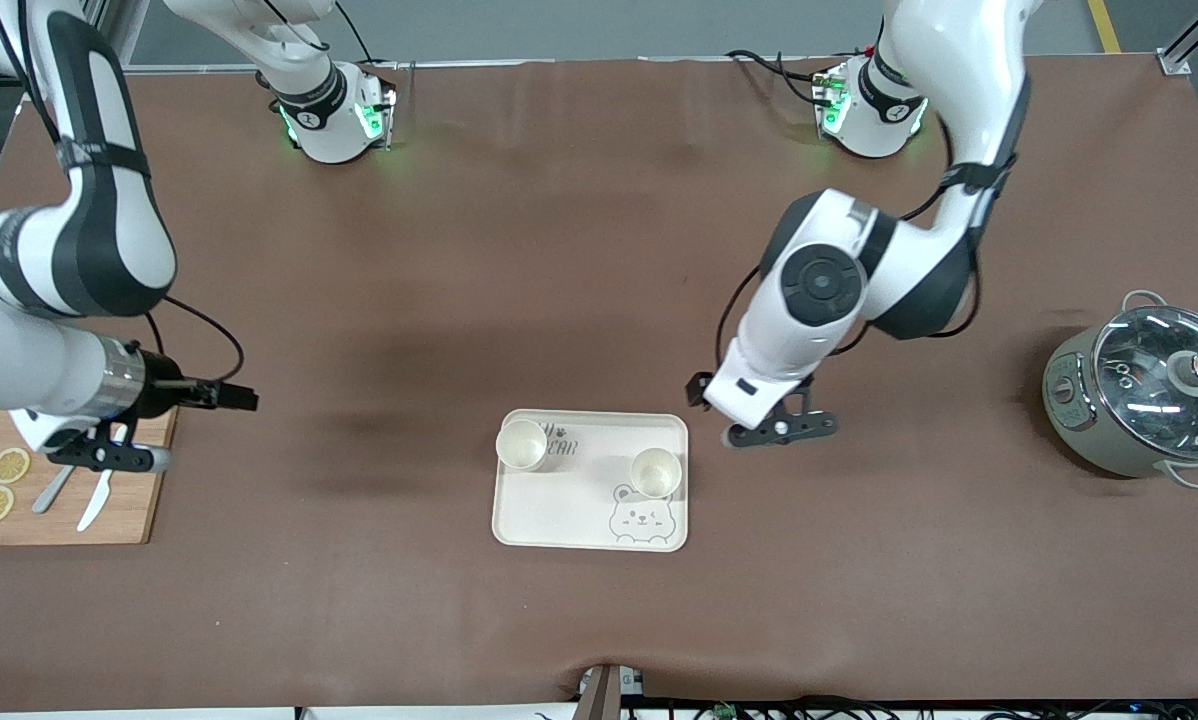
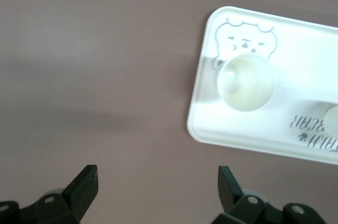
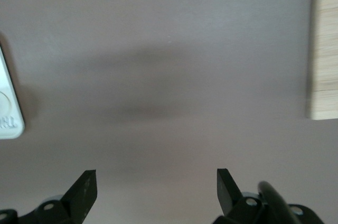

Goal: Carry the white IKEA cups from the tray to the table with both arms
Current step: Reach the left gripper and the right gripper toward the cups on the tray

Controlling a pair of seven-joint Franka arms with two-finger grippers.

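Two white IKEA cups stand upright on a cream bear-printed tray (image 1: 569, 510). One cup (image 1: 521, 445) is at the tray's corner toward the right arm's end, over the lettering. The other cup (image 1: 656, 472) is next to the bear print, toward the left arm's end. My left gripper (image 1: 781, 428) is open and empty over the bare table beside the tray. In the left wrist view (image 2: 157, 184) it shows that cup (image 2: 247, 82) and the tray (image 2: 306, 71). My right gripper (image 1: 109, 458) is open and empty over the edge of a wooden board; the right wrist view (image 3: 157, 184) shows bare table.
A wooden cutting board (image 1: 129, 505) with lemon slices (image 1: 9, 465) and cutlery (image 1: 94, 500) lies at the right arm's end. It also shows in the right wrist view (image 3: 323, 49). A grey pot with a glass lid (image 1: 1144, 395) stands at the left arm's end.
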